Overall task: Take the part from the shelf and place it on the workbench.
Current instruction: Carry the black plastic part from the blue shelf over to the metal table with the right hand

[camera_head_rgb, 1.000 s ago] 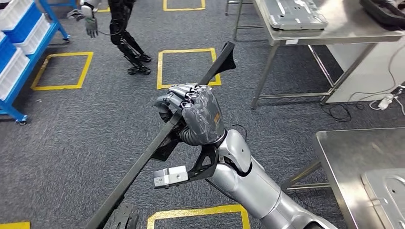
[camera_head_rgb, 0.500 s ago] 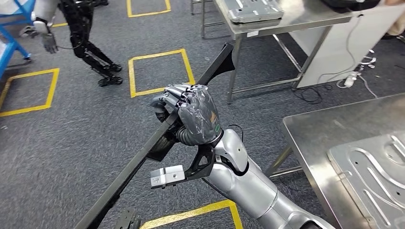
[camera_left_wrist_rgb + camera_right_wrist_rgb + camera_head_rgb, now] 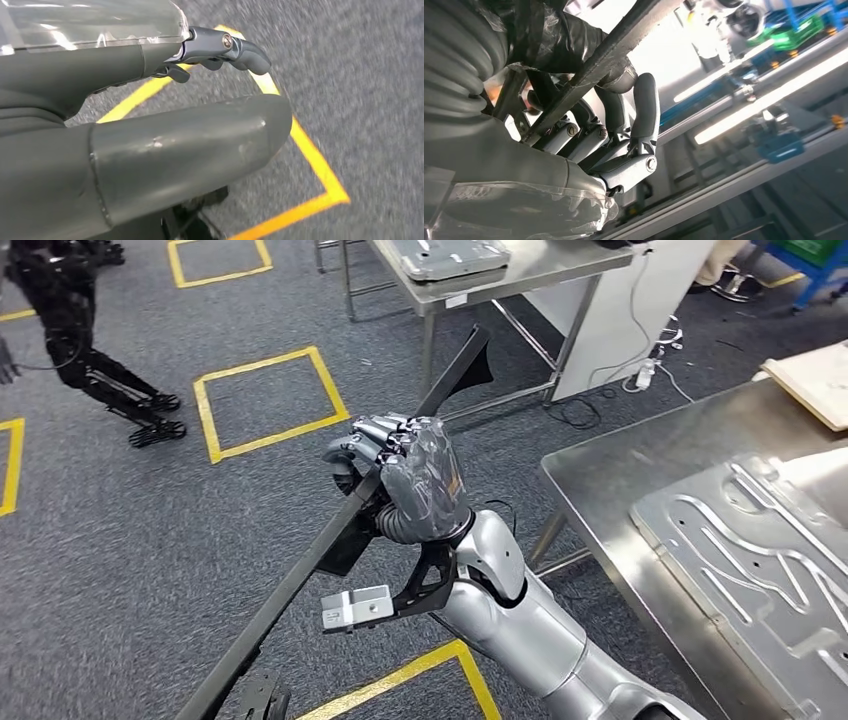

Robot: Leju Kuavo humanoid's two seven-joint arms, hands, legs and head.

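Note:
My right hand (image 3: 405, 480) grips a long black bar-shaped part (image 3: 290, 585), held slanted in front of me above the grey carpet, its flared end (image 3: 470, 355) pointing up and away. In the right wrist view the fingers (image 3: 644, 110) wrap around the part (image 3: 609, 50). The steel workbench (image 3: 610, 490) stands to the right of the hand, carrying a pressed metal panel (image 3: 760, 540). My left hand (image 3: 150, 145) hangs over the floor with its fingers (image 3: 225, 47) apart and nothing in it.
Another steel table (image 3: 530, 270) with a grey panel (image 3: 445, 255) stands behind. The dark legs of another robot (image 3: 90, 360) are at the far left. Yellow squares (image 3: 270, 400) mark the carpet. Cables (image 3: 590, 405) lie beside a white cabinet; a wooden board (image 3: 815, 380) rests on the workbench's far end.
The camera has turned to the right: the whole scene slid left and the workbench with its panel fills more of the right side. My right hand still grips the part the same way.

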